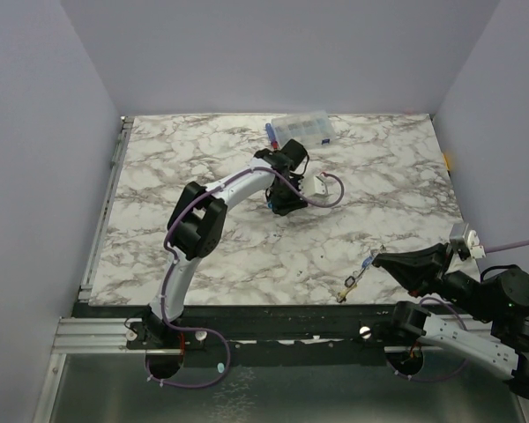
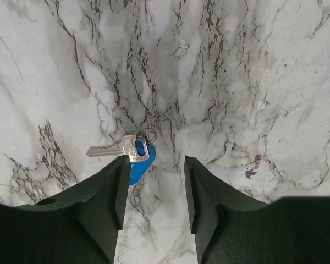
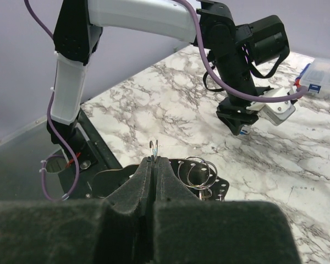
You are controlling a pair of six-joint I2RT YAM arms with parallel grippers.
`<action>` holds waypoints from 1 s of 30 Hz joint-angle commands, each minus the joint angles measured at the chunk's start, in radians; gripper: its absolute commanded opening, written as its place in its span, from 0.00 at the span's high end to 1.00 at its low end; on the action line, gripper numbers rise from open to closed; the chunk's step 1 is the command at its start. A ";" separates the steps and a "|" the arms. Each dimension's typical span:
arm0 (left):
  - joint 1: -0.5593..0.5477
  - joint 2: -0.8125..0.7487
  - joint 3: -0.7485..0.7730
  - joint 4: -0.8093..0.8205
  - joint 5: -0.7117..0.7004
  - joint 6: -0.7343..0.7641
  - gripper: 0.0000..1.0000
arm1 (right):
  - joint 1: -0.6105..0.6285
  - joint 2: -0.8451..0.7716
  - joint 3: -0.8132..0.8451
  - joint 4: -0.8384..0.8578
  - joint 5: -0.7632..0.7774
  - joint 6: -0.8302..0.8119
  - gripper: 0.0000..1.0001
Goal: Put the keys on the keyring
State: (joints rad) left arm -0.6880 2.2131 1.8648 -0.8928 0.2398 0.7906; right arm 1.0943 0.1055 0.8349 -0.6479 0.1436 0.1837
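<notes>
**Keys on the marble, ring in hand.** Across the marble table (image 1: 203, 251), my left arm (image 1: 225, 192) reaches to the upper middle of the overhead view, just below the clear compartment box (image 1: 301, 128). My left pincer (image 2: 155, 165) points down at the stone with its jaws apart and nothing between them. A silver key (image 2: 113, 149) with a blue tag (image 2: 142, 165) lies at centre-left of the left wrist view, at the tip of the left-hand finger (image 2: 107, 192); I cannot tell whether they touch.

At lower right of the overhead view, my right pincer (image 1: 379, 261) is pressed together on the thin wire of the keyring (image 3: 198, 173). Its loops show just beyond the pads, and small tag-like pieces (image 1: 348, 286) dangle toward the table's near edge.

The key looks light, stiff and slick, lying flat on hard stone. I judge the thicker tag end the safer hold, since the blade would likely skid. The ring is thin wire, so it may twist in a pinch.
</notes>
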 commanded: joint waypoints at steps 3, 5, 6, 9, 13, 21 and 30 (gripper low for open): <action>0.043 0.053 0.041 -0.033 0.129 0.123 0.51 | 0.007 0.000 0.028 0.007 -0.014 0.003 0.99; 0.054 0.064 0.042 -0.036 0.153 0.138 0.51 | 0.007 0.003 0.028 0.009 -0.016 0.004 0.99; 0.058 0.067 0.044 -0.035 0.169 0.143 0.51 | 0.007 0.003 0.026 0.010 -0.017 0.004 0.99; 0.062 0.076 0.046 -0.032 0.212 0.164 0.52 | 0.008 0.008 0.020 0.018 -0.021 0.005 0.99; 0.069 0.087 0.050 -0.022 0.257 0.183 0.53 | 0.007 0.024 0.020 0.019 -0.028 0.004 0.99; 0.085 0.089 0.040 -0.015 0.292 0.211 0.56 | 0.007 0.025 0.021 0.019 -0.024 0.005 0.99; 0.083 0.024 -0.001 0.034 0.303 0.212 0.56 | 0.007 0.024 0.018 0.021 -0.027 0.005 0.99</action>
State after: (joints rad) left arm -0.6048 2.2791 1.8862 -0.8768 0.4858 0.9737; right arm 1.0939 0.1284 0.8349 -0.6491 0.1371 0.1837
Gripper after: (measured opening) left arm 0.441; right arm 0.014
